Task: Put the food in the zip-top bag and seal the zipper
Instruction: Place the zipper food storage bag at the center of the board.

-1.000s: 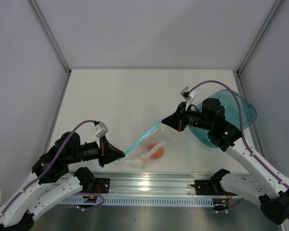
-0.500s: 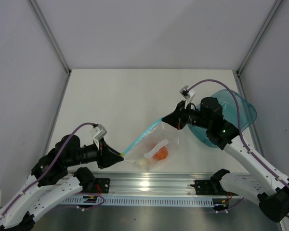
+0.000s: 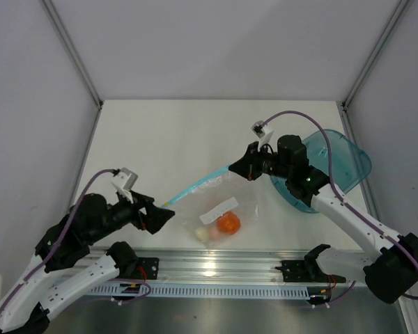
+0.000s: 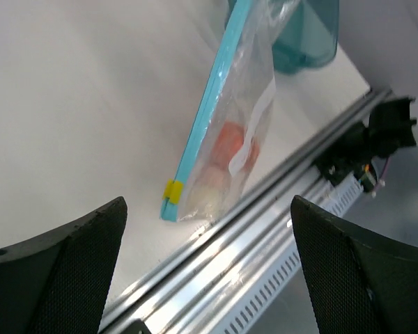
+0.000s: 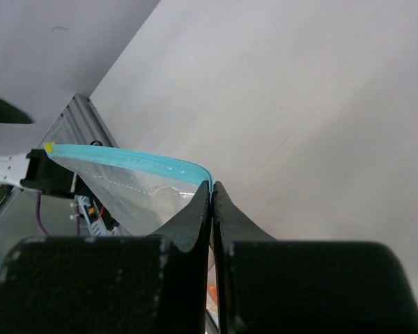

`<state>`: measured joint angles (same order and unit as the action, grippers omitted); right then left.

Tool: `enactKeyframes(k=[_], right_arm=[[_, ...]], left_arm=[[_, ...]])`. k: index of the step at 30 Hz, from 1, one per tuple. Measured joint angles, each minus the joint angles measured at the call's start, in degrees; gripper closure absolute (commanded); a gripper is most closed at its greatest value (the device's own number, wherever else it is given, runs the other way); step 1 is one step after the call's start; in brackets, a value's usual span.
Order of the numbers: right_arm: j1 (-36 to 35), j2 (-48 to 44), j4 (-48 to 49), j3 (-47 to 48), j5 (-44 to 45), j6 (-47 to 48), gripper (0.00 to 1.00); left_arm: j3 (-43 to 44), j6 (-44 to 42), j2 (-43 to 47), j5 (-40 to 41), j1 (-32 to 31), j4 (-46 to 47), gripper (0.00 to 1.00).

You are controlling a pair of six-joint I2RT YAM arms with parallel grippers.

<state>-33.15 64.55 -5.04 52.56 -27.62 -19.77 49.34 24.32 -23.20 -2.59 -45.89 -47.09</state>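
place: robot lab | cues: white enclosure walls (image 3: 216, 42), aluminium rail (image 3: 216, 268)

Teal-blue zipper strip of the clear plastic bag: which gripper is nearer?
Right. Right gripper pinches the far end of the zipper strip; left gripper open, off its yellow end.

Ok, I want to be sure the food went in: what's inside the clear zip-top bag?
Inside the zip-top bag lie an orange-red lump and a smaller pale ball, with a white strip overlapping the lump. The corner pinched in the right gripper is hidden.
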Motion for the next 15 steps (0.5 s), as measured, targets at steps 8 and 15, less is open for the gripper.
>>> enactKeyframes(k=[8, 15], right_arm=[[1.5, 14.7, 5.2, 5.2, 9.8, -2.7, 1.0], [5.6, 31.2, 9.8, 11.9, 15.2, -5.8, 1.0]], left_arm=[[2.1, 1.4, 8.8, 8.6, 0.0, 2.3, 0.01], [-2.7, 4.6, 11.7, 6.3, 0.0, 5.0, 0.01]])
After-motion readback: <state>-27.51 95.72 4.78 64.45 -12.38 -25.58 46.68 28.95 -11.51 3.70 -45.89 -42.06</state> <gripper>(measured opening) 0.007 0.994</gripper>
